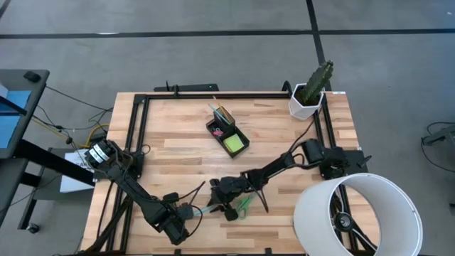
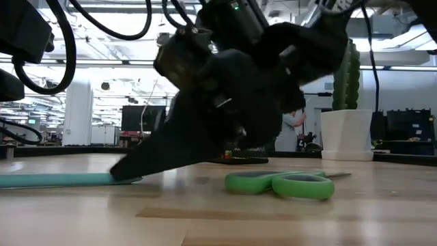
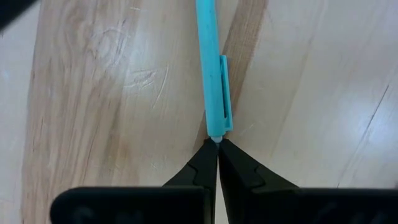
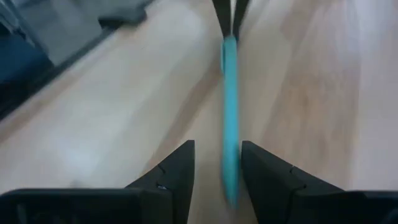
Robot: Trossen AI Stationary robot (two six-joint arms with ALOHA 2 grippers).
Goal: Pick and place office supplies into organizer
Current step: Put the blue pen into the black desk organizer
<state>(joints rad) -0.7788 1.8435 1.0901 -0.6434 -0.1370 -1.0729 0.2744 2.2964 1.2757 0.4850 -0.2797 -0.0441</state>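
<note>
A teal pen lies on the wood table near its near edge, between my two grippers. My left gripper is shut on the pen's clip end. My right gripper is open, with one finger on either side of the pen's other end; I cannot tell whether they touch it. Green-handled scissors lie flat just right of the right gripper. The black organizer stands at mid-table. It has a lime-green sticky pad in its tray and pens in its cup. My left gripper pinches the teal pen at the very tip of its clip end, between the free ends of its two fingers. The fingers point almost straight down onto the pen's end from above. The pen's body lies flat on the table.
A white pot with a cactus stands at the far right corner. A large white cylinder fills the near right corner. Black frame rails run along the table's left, far and right sides. Bare wood lies between the organizer and the grippers.
</note>
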